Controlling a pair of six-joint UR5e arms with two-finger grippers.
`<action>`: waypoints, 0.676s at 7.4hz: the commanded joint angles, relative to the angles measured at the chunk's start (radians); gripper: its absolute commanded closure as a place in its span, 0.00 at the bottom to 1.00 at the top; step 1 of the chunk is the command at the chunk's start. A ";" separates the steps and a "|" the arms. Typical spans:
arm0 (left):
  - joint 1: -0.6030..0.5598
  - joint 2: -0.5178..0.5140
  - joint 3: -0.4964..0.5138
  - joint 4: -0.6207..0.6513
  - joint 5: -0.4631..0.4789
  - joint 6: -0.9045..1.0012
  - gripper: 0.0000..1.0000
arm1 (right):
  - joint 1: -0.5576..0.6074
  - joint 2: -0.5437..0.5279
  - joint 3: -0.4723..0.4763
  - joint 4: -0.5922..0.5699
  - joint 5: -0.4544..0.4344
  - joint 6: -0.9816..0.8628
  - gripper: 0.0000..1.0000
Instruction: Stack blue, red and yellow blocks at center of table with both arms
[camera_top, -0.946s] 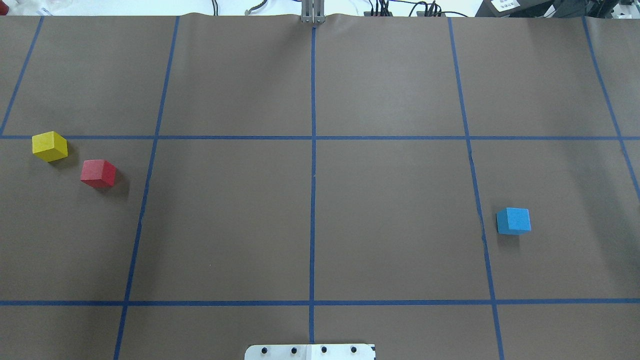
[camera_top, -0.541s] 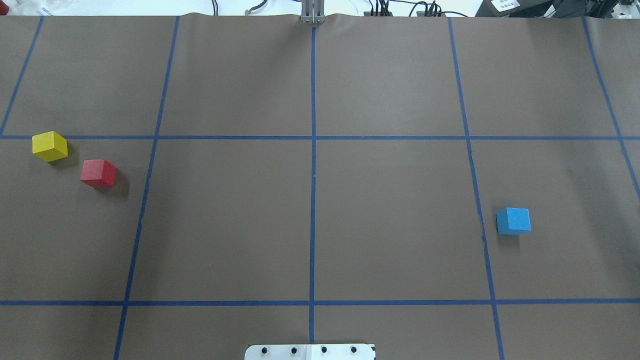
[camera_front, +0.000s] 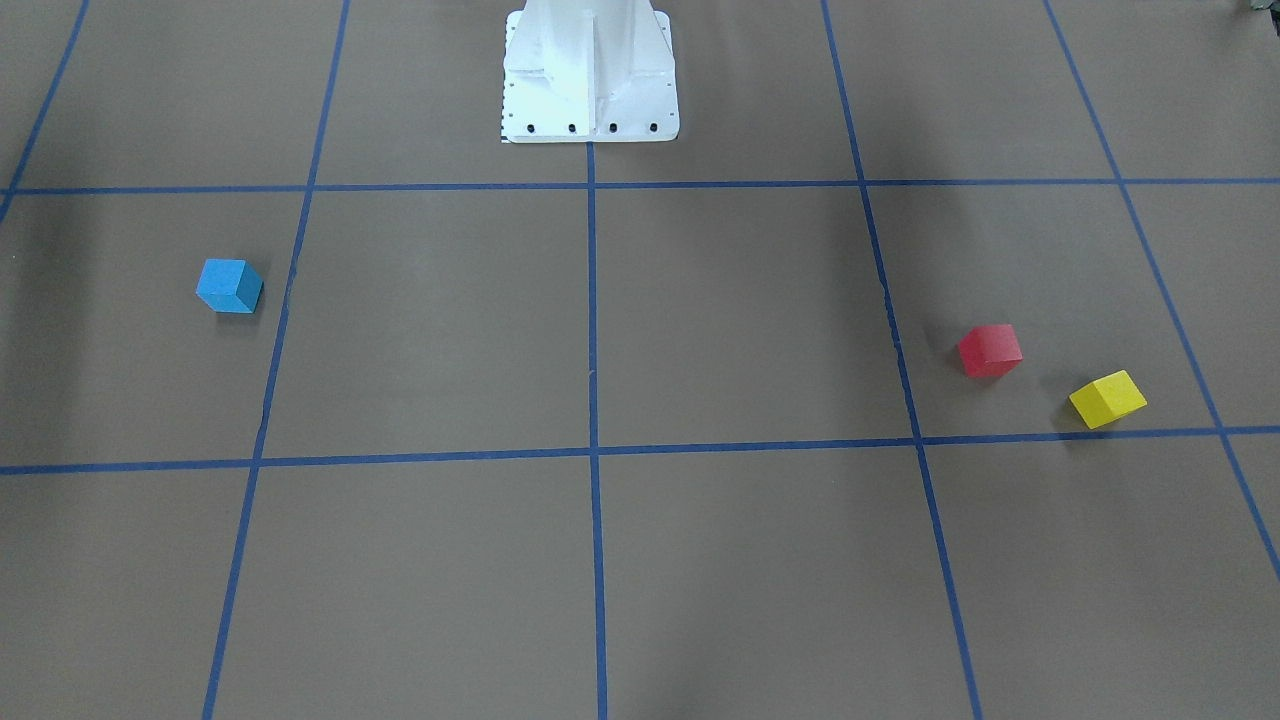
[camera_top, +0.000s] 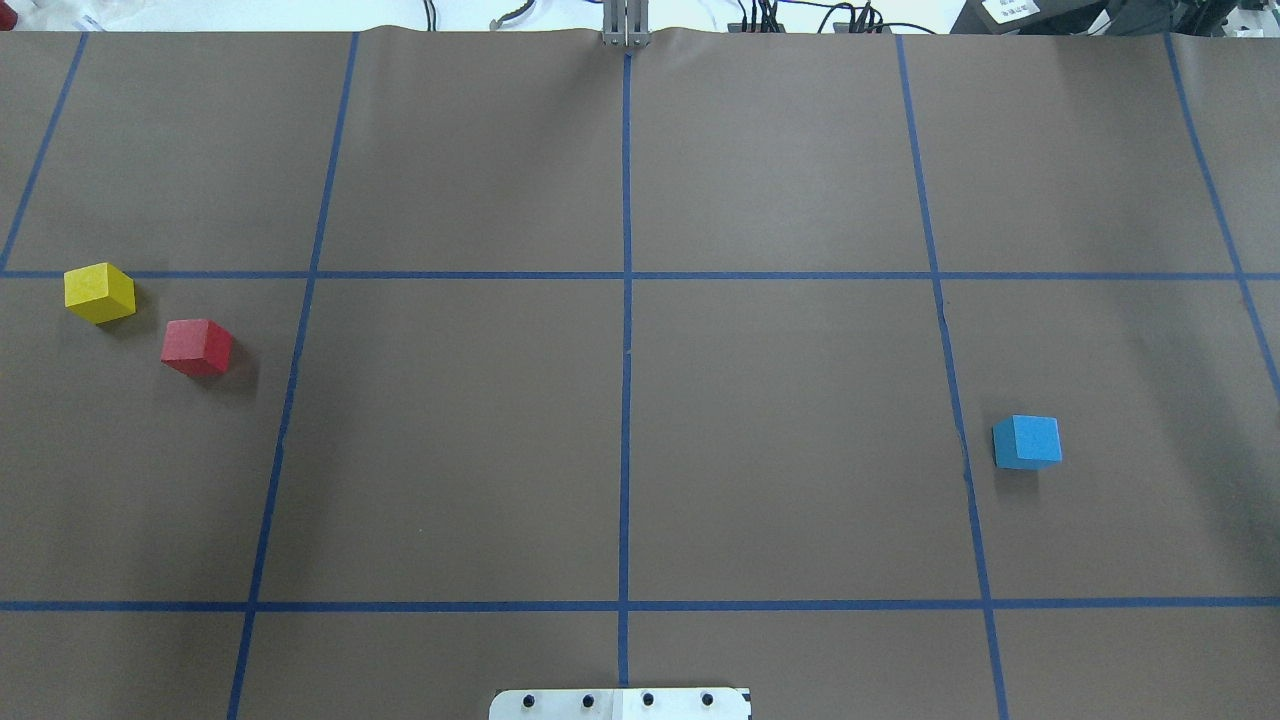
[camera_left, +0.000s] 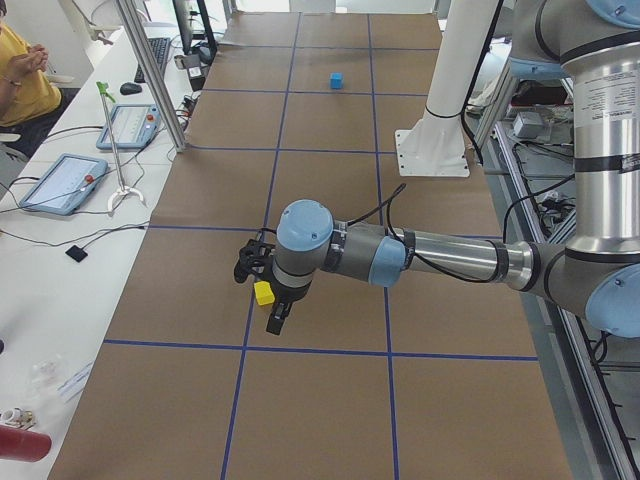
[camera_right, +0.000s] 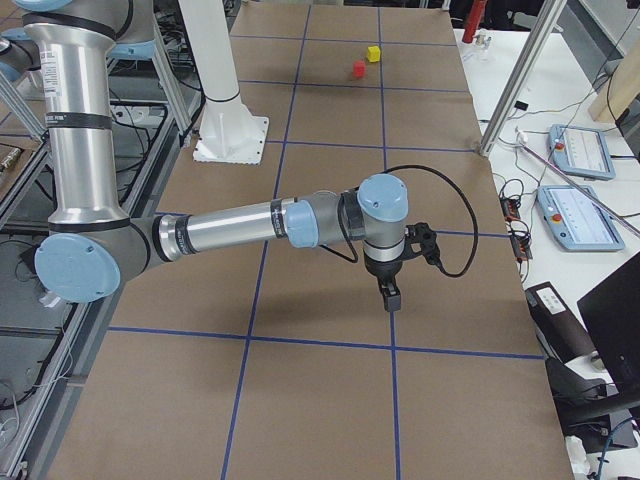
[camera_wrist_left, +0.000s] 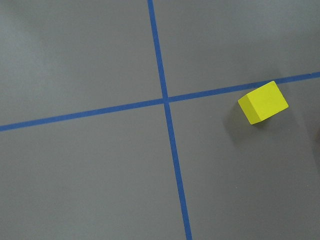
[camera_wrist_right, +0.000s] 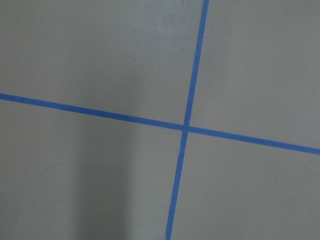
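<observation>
Nothing is stacked yet. The small matte yellow cube (camera_top: 99, 292) and matte red cube (camera_top: 197, 346) lie close together on the brown taped table (camera_top: 780, 420), far left of the white bolted base plate (camera_top: 620, 704). The matte sky-blue cube (camera_top: 1027, 442) lies far to its right. The left gripper (camera_left: 274, 320) hangs near the yellow cube and the right gripper (camera_right: 390, 297) over bare table. I cannot tell how far open either is. Each should probably turn to match its cube's skewed faces before descending.

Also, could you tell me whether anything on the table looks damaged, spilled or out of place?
Nothing stands out: the small yellow cube, red cube and sky-blue cube each sit flat and apart on the brown taped table.
</observation>
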 joint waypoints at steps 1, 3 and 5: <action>0.000 -0.087 0.050 -0.196 0.002 -0.001 0.00 | -0.001 -0.018 -0.021 0.084 0.099 0.021 0.00; 0.008 -0.201 0.151 -0.203 -0.003 -0.004 0.00 | -0.028 -0.041 0.026 0.242 0.109 0.283 0.00; 0.008 -0.203 0.156 -0.206 -0.003 -0.001 0.00 | -0.243 -0.041 0.196 0.259 -0.008 0.704 0.00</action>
